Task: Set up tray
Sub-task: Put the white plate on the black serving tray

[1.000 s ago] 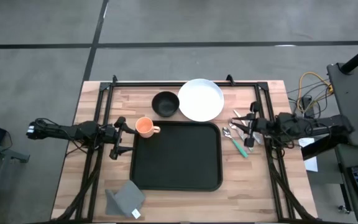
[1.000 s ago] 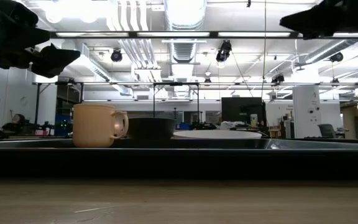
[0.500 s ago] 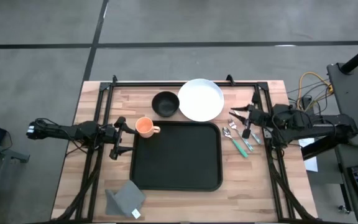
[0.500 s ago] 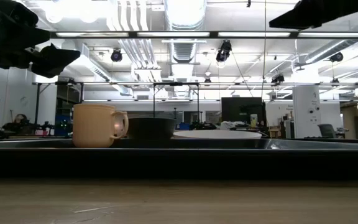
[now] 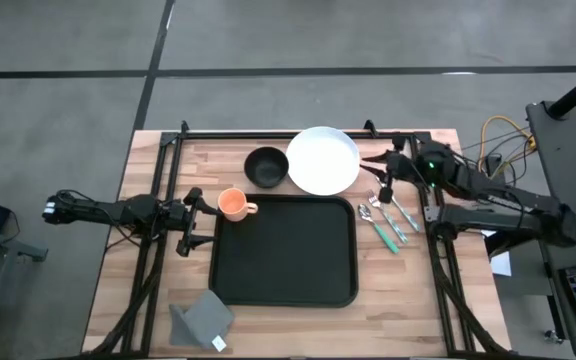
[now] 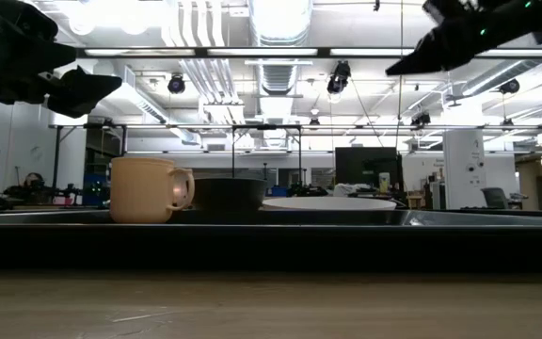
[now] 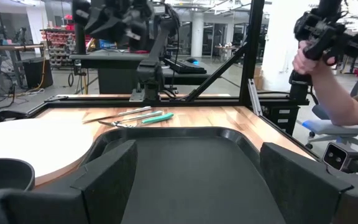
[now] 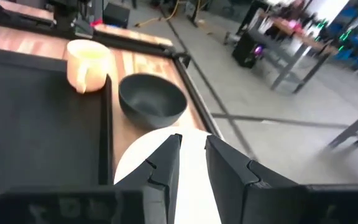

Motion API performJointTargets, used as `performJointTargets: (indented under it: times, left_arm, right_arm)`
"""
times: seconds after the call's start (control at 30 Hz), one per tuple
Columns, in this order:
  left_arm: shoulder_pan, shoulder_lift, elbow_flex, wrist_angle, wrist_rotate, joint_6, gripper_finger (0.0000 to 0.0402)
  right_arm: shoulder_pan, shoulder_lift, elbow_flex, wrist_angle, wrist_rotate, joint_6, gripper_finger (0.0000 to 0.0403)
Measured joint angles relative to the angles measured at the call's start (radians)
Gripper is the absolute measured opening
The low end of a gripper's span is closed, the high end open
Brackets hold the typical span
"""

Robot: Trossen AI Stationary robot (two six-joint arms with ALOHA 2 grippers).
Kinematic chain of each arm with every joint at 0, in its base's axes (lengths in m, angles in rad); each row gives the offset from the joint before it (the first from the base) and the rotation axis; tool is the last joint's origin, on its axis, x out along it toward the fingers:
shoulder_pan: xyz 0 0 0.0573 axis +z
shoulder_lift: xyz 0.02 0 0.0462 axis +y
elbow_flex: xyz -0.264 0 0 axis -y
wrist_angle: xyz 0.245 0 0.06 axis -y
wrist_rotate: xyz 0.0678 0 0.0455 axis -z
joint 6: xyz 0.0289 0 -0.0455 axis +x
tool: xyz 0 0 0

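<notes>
Fingers of the right gripper (image 5: 376,171) stand parted, holding nothing, just beside the white plate (image 5: 322,160) at the table's far edge. Left gripper (image 5: 192,222) waits open beside the black tray (image 5: 284,250) mid-table. Reaching for the plate looks underway; next, the fingers must straddle its rim.

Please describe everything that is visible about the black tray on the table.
The tray is large, flat, black and rectangular, with rounded corners and a low raised rim; it looks like matte plastic. It lies flat on the wooden table, near its middle, and one thing is on it. An orange cup stands in its far left corner. The cutlery lies apart on its right, the grey napkin apart at its near left.
</notes>
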Motion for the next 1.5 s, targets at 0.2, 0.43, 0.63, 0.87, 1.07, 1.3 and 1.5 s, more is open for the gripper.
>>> performJointTargets:
  times: [0.2, 0.43, 0.63, 0.87, 1.07, 1.3, 1.5]
  left_arm:
    - [0.0, 0.0, 0.0, 0.0, 0.0, 0.0, 0.0315]
    - [0.0, 0.0, 0.0, 0.0, 0.001, 0.0, 0.0315]
    - [0.0, 0.0, 0.0, 0.0, 0.005, 0.0, 0.0315]
    - [0.0, 0.0, 0.0, 0.0, 0.005, 0.0, 0.0315]
    - [0.0, 0.0, 0.0, 0.0, 0.004, 0.0, 0.0315]
    - [0.0, 0.0, 0.0, 0.0, 0.004, 0.0, 0.0315]
    - [0.0, 0.0, 0.0, 0.0, 0.003, 0.0, 0.0315]
  right_arm:
    - [-0.198, 0.104, 0.0, 0.039, -0.222, -0.008, 0.0068]
    - [-0.286, 0.172, 0.0, 0.052, -0.292, -0.059, 0.0068]
    - [-0.284, 0.187, 0.0, 0.049, -0.295, -0.078, 0.0068]
    - [-0.285, 0.216, 0.0, 0.017, -0.295, -0.128, 0.0077]
    - [-0.285, 0.258, 0.0, 0.018, -0.293, -0.168, 0.012]
    - [-0.274, 0.274, 0.0, -0.015, -0.292, -0.263, 0.0165]
    - [-0.228, 0.284, -0.001, -0.042, -0.293, -0.362, 0.0183]
